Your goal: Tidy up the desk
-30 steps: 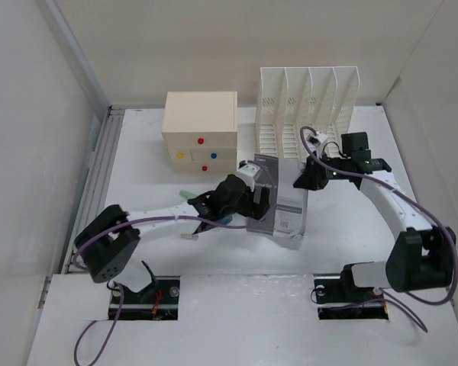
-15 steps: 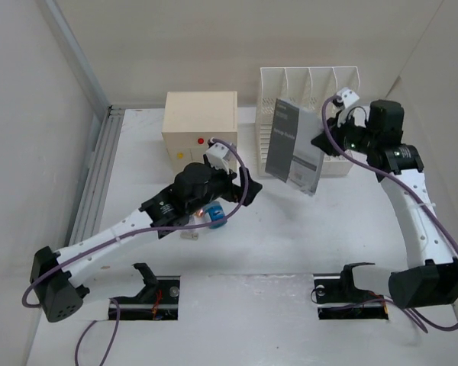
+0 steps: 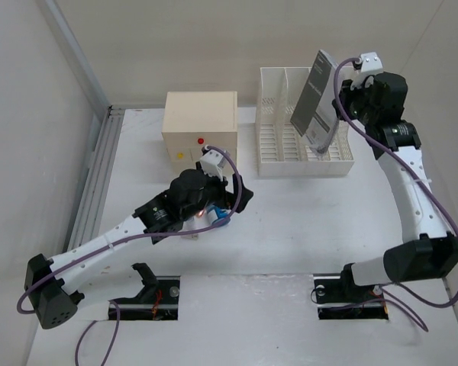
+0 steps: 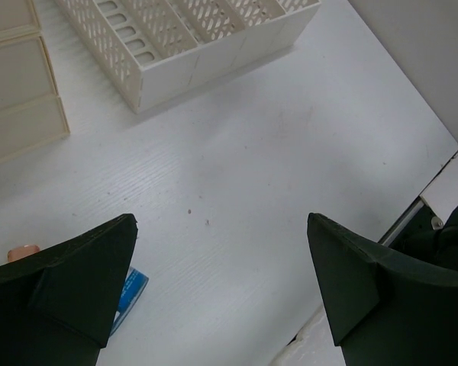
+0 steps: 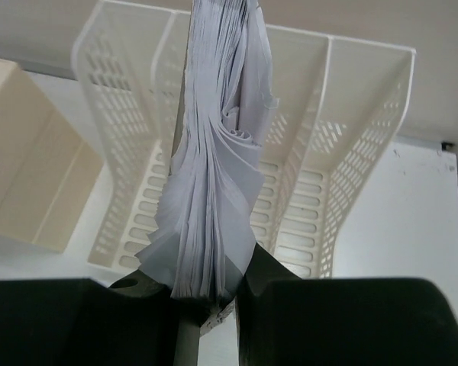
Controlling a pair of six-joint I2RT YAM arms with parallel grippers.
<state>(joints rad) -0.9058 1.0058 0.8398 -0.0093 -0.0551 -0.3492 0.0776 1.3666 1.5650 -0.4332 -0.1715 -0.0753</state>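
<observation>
The desk [image 3: 313, 229] lies under both arms, rigid and fixed. Over its middle the left gripper [image 4: 221, 225] hangs wide open. Above the far-edge file rack [image 3: 273, 145], the right gripper [image 5: 214, 297] pinches a booklet [image 5: 214, 191] by one edge. It looks light and floppy, its pages fanning, so probably best held near the binding.

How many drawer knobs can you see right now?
2: red knob on the box front, yellow knob lower left. Left arm may hide others.
</observation>
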